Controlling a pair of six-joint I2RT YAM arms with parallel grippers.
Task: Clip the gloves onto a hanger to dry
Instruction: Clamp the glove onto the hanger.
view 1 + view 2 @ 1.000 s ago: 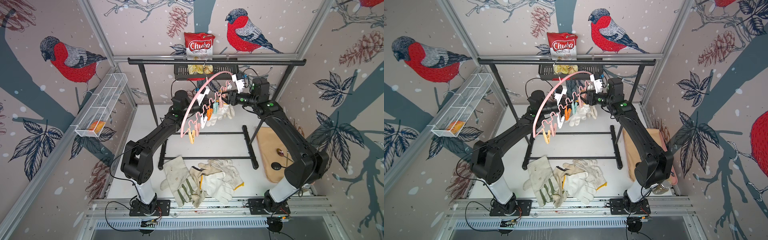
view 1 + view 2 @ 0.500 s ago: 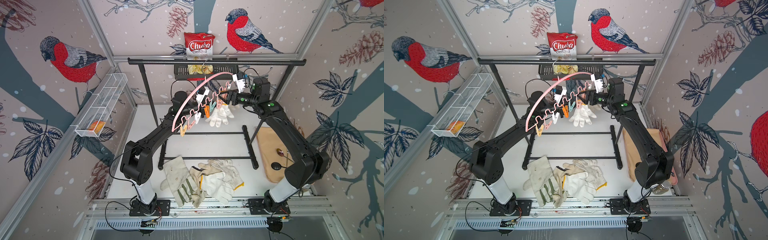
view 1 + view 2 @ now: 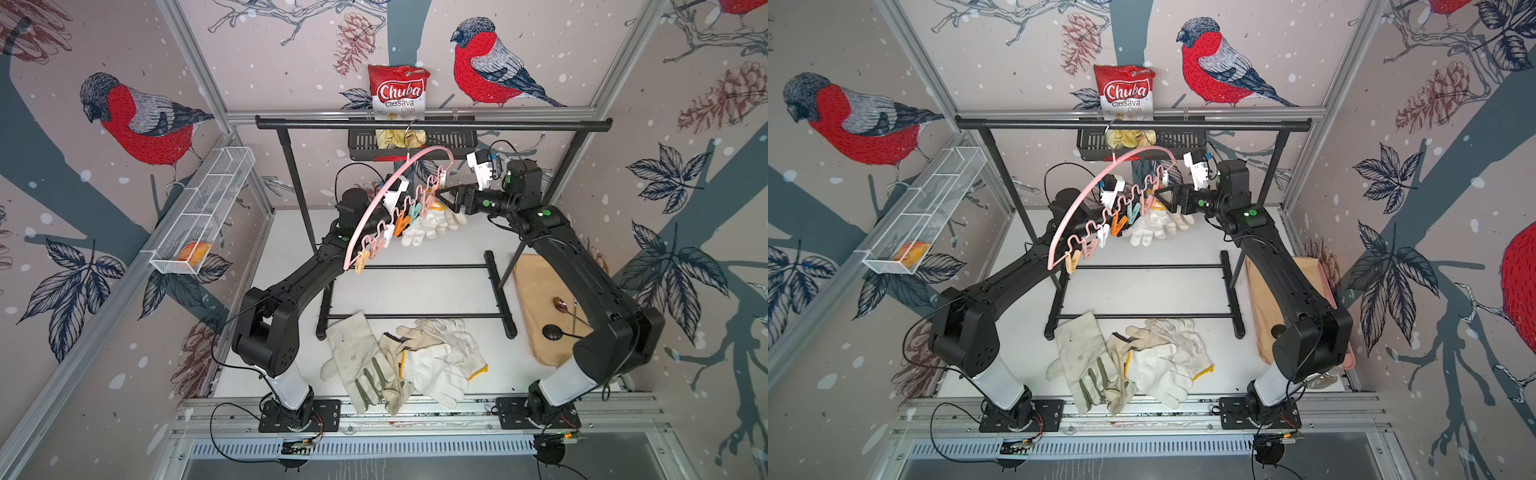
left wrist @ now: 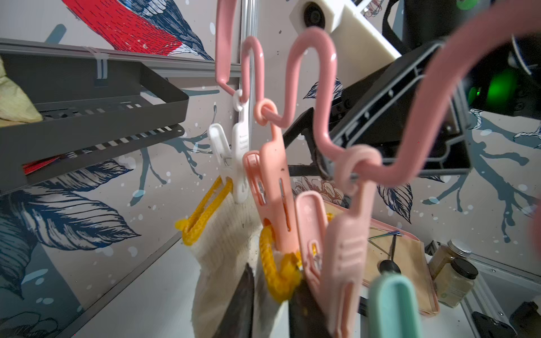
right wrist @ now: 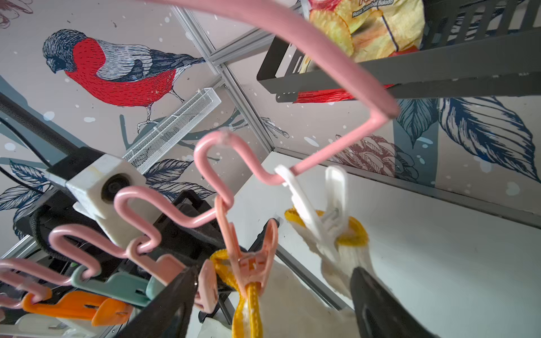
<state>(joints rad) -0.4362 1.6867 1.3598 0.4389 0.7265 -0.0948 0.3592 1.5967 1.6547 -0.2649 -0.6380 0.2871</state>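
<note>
Since a second ago the pink hanger (image 3: 370, 211) has swung left and the right tool (image 5: 275, 275) has spread wide, empty, beside two clipped knit gloves (image 3: 424, 226) far centre; left tool (image 4: 270, 301): grip unclear.

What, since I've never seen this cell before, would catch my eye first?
Probably the pink hanger hanging from the black garment rack at mid-scene, with pastel clothespins and off-white knit gloves clipped at its end near the right arm. Next come the heap of work gloves at the front edge of the table and the red Chuba cassava chips bag at the back wall.
</note>
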